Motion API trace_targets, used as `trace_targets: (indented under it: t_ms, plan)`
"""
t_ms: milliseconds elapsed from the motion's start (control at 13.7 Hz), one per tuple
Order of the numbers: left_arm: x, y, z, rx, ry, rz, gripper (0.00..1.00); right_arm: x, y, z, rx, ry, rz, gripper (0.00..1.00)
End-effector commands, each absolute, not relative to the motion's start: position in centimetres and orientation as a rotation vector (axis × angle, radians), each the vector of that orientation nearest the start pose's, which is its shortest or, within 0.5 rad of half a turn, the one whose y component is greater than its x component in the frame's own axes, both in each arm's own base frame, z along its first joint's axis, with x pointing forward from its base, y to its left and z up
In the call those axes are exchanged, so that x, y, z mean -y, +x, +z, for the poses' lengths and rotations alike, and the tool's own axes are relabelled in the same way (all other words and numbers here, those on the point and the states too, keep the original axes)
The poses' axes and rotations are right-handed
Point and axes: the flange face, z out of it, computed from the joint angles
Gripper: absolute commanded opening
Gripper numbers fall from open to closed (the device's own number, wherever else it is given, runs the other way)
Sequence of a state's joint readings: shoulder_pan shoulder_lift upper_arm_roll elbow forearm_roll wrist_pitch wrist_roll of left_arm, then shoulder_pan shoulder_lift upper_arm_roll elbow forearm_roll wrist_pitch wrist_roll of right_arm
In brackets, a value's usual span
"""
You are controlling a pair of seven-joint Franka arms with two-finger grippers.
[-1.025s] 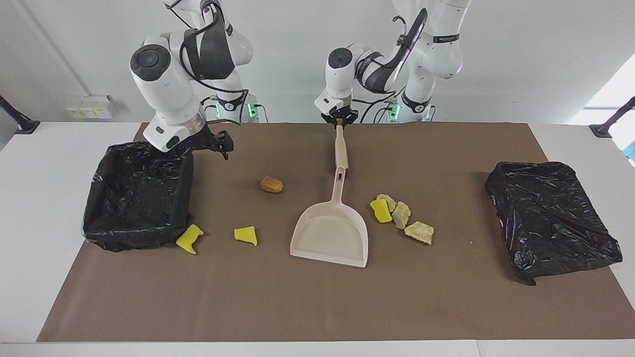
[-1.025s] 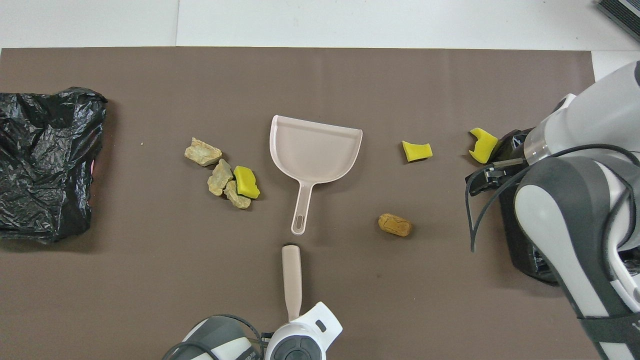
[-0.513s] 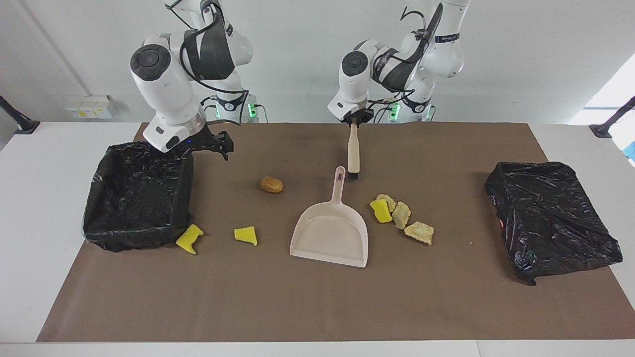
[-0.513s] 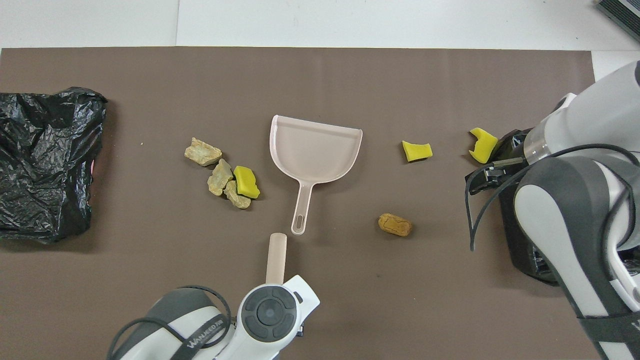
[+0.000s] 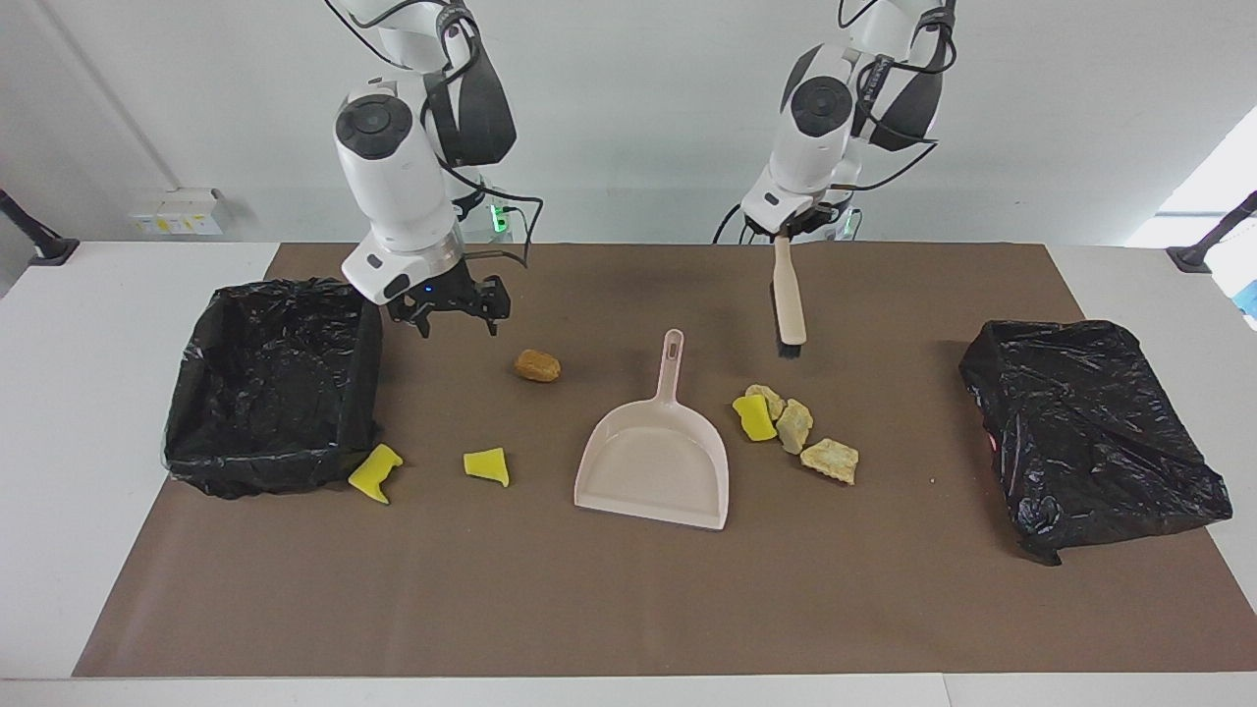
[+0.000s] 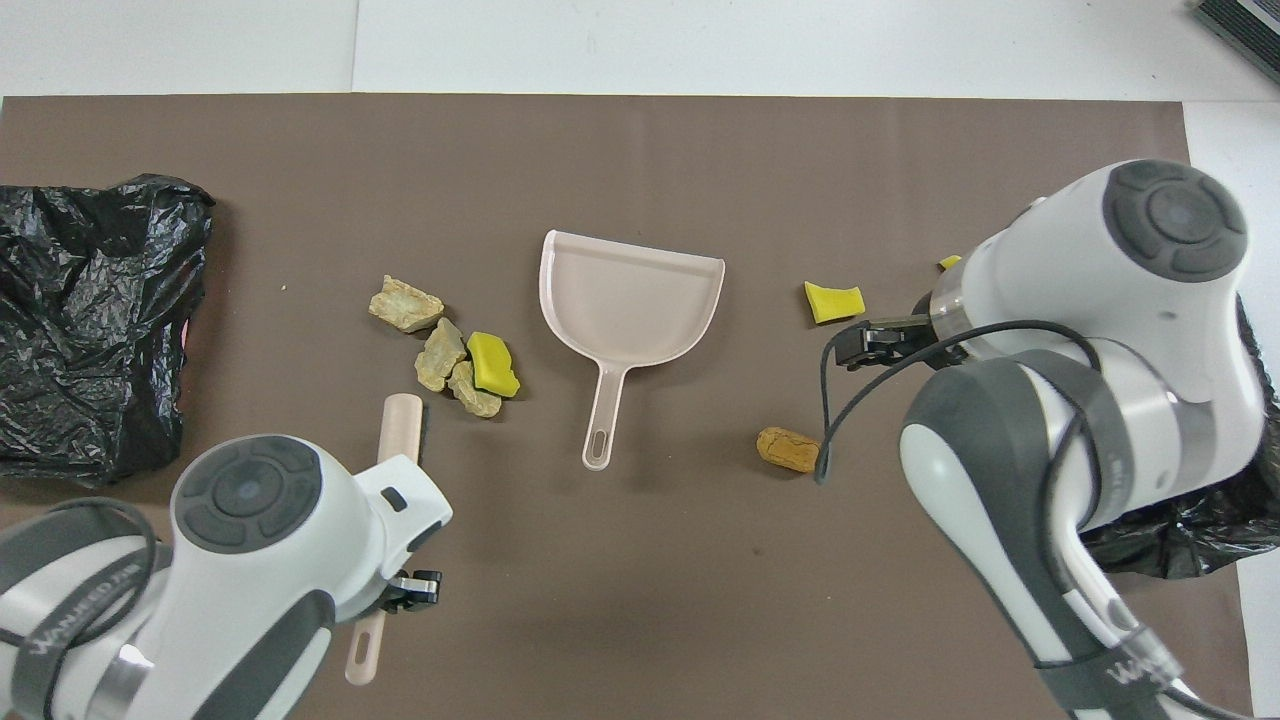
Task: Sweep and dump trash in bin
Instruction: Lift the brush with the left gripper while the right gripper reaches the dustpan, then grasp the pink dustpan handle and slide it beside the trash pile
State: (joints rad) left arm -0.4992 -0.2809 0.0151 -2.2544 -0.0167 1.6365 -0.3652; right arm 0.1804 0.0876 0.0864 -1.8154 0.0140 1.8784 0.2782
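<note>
Brush (image 5: 789, 299) bristles, facing and overhead views

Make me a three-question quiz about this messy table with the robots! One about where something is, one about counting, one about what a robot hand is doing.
1. Where is the brown lump?
A. in the dustpan
B. on the mat, between the dustpan and the open bin
C. in the bin

2. How many yellow pieces show in the facing view?
A. one
B. three
C. five

3. What is the left gripper doing?
A. holding the brush
B. hanging open
C. holding the dustpan

Answers: 1 B, it lies alone on the mat. 2 B, two near the bin, one among the tan chunks. 3 A, the brush hangs from it.
</note>
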Motion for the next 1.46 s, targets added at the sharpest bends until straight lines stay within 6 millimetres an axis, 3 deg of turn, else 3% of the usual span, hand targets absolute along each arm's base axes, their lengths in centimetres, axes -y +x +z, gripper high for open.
trace_targets:
  t_ms: [0,73,220,513,586,659,732,952,1025,1099,1245,1391]
  plan:
    - [16.3,44.1,46.4,-0.168,-2.987,0.473,0.0,-20.6,57.0,45.2,-0.145,-3.107,-0.017,1.0]
    - [14.8,46.7,46.9,-0.152,-3.002,0.452,0.0,-22.8,56.9,44.0,-0.177,-3.098,-0.03,1.0]
    - [12.6,49.8,47.6,-0.21,-2.99,0.379,0.0,-27.4,56.9,41.6,-0.26,-3.071,-0.088,1.0]
    - [7.3,52.3,47.1,-0.599,-2.873,0.307,0.0,-37.1,55.2,37.5,-0.384,-3.058,-0.112,1.0]
    - [6.4,53.0,46.6,-0.599,-2.878,0.285,0.0,-38.9,54.2,36.6,-0.413,-3.072,-0.139,1.0]
    - [6.4,53.8,45.8,-0.597,-2.882,0.256,0.0,-40.3,53.5,36.3,-0.412,-3.068,-0.187,1.0]
    - [6.4,54.7,44.6,-0.599,-2.885,0.243,0.0,-40.7,53.1,35.6,-0.414,-3.069,-0.19,1.0]
    - [6.5,56.2,43.8,-0.602,-2.886,0.214,0.0,-41.3,52.0,34.6,-0.388,-3.09,-0.166,0.97]
    - [6.7,56.4,43.2,-0.61,-2.885,0.204,0.0,-41.2,51.9,34.5,-0.385,-3.093,-0.163,0.86]
    - [6.7,56.6,42.4,-0.615,-2.883,0.206,0.0,-41.3,51.7,34.6,-0.371,-3.098,-0.161,0.68]
    - [6.8,56.7,42.3,-0.617,-2.884,0.197,0.0,-41.3,51.5,34.7,-0.35,-3.119,-0.146,0.24]
    - [6.7,56.7,42.3,-0.612,-2.887,0.191,0.0,-41.3,51.7,35.0,-0.257,-3.143,-0.157,0.0]
